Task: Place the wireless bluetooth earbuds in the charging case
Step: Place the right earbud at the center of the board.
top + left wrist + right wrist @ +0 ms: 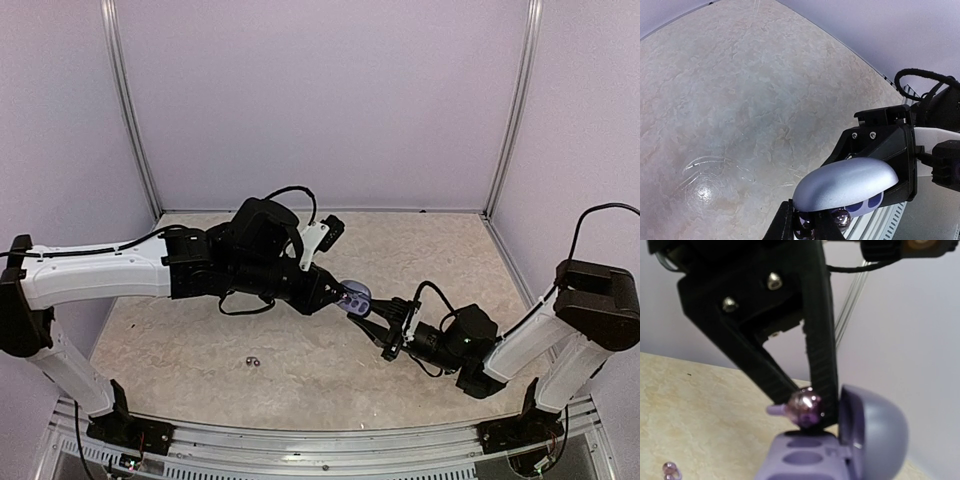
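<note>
The right fingers (pixel 890 150) are clenched on the open lavender charging case (pixel 805 455), holding it up off the marbled bench (pixel 200 330). The case's lid (pixel 877 432) stands hinged back, and two of its wells show unfilled. Just above the case's rear edge, beside the raised lid, the left fingers (pixel 821 365) pinch a shiny purple earbud (pixel 805 407) between their tips, its stem pointing away from the lid. One loose earbud lies on the bench, well apart from the case, on its left-arm side.
</note>
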`<action>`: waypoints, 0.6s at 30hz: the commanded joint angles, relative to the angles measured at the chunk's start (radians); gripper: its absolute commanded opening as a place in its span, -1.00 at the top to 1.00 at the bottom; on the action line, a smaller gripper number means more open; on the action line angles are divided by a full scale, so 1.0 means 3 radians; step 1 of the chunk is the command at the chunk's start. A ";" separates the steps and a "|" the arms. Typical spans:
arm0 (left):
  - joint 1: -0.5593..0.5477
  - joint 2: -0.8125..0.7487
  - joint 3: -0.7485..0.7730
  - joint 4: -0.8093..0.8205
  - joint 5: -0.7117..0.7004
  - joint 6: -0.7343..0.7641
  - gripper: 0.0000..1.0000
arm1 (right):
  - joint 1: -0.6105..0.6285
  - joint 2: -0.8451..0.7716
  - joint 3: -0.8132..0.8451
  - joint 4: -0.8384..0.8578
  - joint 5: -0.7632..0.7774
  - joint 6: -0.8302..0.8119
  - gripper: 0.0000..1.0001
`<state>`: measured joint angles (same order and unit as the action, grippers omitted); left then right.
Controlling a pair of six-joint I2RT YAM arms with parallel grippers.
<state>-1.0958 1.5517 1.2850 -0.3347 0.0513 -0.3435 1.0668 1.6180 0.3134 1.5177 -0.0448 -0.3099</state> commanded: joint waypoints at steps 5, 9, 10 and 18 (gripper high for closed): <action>-0.0059 0.0100 0.0154 -0.0054 0.0081 -0.0064 0.54 | 0.0034 0.0083 0.0092 0.0294 0.0011 0.0118 1.00; -0.0053 0.0072 0.0133 -0.0050 0.0075 -0.0077 0.42 | 0.0033 0.0089 0.0063 0.0327 0.0062 0.0112 1.00; -0.0050 0.0053 0.0116 -0.0039 0.0077 -0.0084 0.41 | 0.0031 0.0091 0.0054 0.0336 0.0092 0.0103 1.00; 0.0067 -0.0090 -0.0028 0.0107 0.0166 -0.0164 0.29 | 0.0013 0.0143 0.0024 0.0433 0.0124 0.0116 1.00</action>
<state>-1.0882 1.5600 1.2869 -0.3370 0.0765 -0.3782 1.0668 1.6402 0.3134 1.5394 -0.0227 -0.2897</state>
